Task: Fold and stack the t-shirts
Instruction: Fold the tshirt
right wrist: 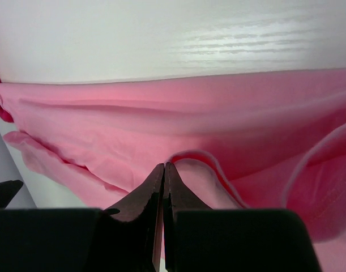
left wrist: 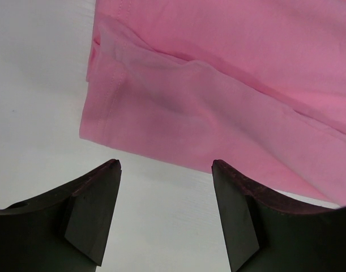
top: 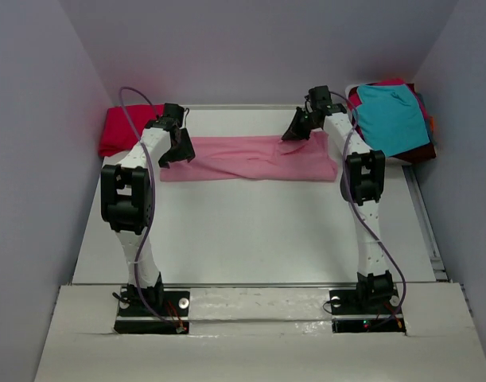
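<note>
At the far left corner of the table [top: 250, 239], just beyond the left end of the pink t-shirt [top: 250, 159], a crimson red t-shirt [top: 119, 129] lies folded flat against the back wall. The pink t-shirt itself is the long strip across the far part of the table, folded lengthwise with its ends pointing left and right.

Over the pink t-shirt's left end hangs the left gripper [top: 177, 150]. Its claw is spread wide and has hold of nothing. In the wrist view its two dark fingers [left wrist: 99, 192] stand well apart above bare table, just off the shirt's near edge, where a hemmed sleeve lies flat on the layer under it.

Toward the pink t-shirt's right end, on its far edge, sits the right gripper [top: 297, 132]. Its claw is closed tight, the two tips pressed together with no gap showing. In the wrist view the tips lie right at the cloth, beside a curled hem that stands up in a loop. Whether any fabric is caught between them cannot be told.

To the right of the pink t-shirt, at the table's far right corner, a teal t-shirt [top: 392, 118] lies spread on top of a loose pile, with a maroon t-shirt [top: 420, 151] showing beneath its edge.
</note>
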Tool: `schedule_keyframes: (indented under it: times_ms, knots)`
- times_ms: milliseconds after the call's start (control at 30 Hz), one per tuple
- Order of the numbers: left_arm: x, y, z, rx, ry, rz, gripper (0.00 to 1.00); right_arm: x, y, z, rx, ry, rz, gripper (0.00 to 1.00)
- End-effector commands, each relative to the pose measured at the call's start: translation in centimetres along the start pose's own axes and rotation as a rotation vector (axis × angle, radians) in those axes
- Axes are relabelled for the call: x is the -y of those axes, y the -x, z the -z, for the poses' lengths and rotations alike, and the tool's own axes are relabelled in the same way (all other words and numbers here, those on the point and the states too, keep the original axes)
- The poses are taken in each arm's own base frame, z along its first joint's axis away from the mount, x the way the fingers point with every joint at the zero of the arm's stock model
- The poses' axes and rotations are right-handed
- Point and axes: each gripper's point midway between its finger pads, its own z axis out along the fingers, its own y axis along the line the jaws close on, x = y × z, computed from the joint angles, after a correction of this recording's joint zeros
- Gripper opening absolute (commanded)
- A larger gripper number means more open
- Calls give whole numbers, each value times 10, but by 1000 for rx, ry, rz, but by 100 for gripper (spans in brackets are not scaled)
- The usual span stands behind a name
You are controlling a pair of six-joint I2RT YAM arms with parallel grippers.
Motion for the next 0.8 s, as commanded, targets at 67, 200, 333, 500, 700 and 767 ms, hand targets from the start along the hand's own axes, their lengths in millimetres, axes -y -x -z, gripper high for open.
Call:
schedule_keyframes:
  times_ms: [67,200,333,500,700,767]
  knots:
    - [6,15,23,46,-2,4,77,-44,31,15,101,160,139,7]
    - [9,15,24,44,-1,-1,77,-54,36,19,123,203,190,7]
    - [13,17,26,47,-2,-7,77,-60,37,21,127,236,235,7]
    - [17,17,26,40,4,-18,77,-62,28,16,86,282,257,13]
    - [22,16,24,36,3,-27,77,-55,21,16,77,271,280,61]
    - [25,14,24,35,1,-32,77,-59,23,23,92,266,287,70]
